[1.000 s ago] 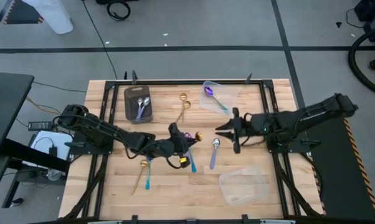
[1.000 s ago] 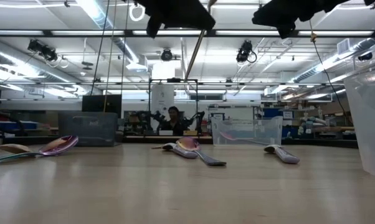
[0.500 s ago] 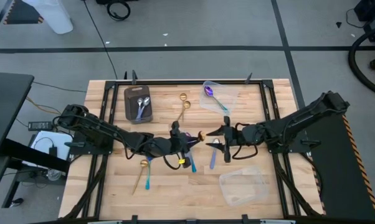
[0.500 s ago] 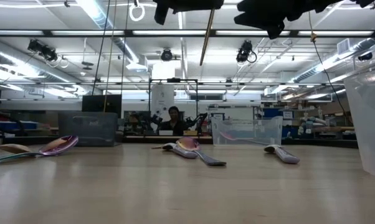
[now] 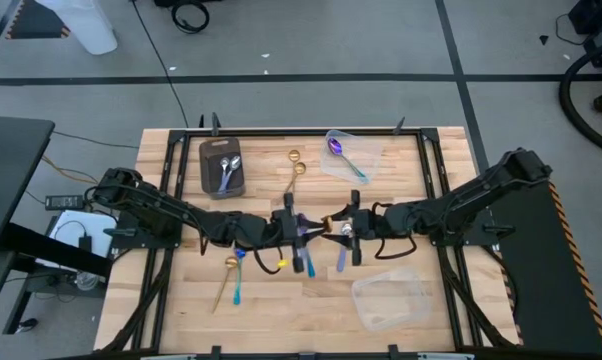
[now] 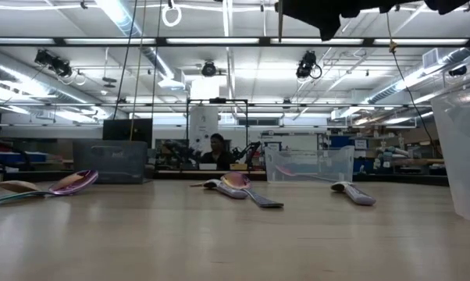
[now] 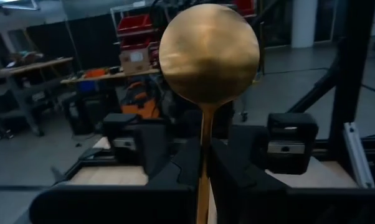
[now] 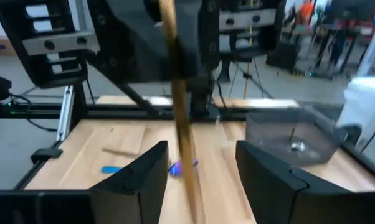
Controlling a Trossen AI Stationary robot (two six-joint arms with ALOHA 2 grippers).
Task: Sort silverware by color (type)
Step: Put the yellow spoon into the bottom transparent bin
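Moved left since the earlier frame: right gripper, now at table centre, close to the left gripper. Left fingers clamped on gold spoon, held above the table, bowl toward the right arm. Right fingers spread apart, either side of the gold handle. Other spoons scattered around; two silver spoons in far-left grey tray.

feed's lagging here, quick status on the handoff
Left tool shut on gold spoon, held up mid-table. Right tool open, fingers either side of the spoon's handle, not closed yet. Nothing in the way.
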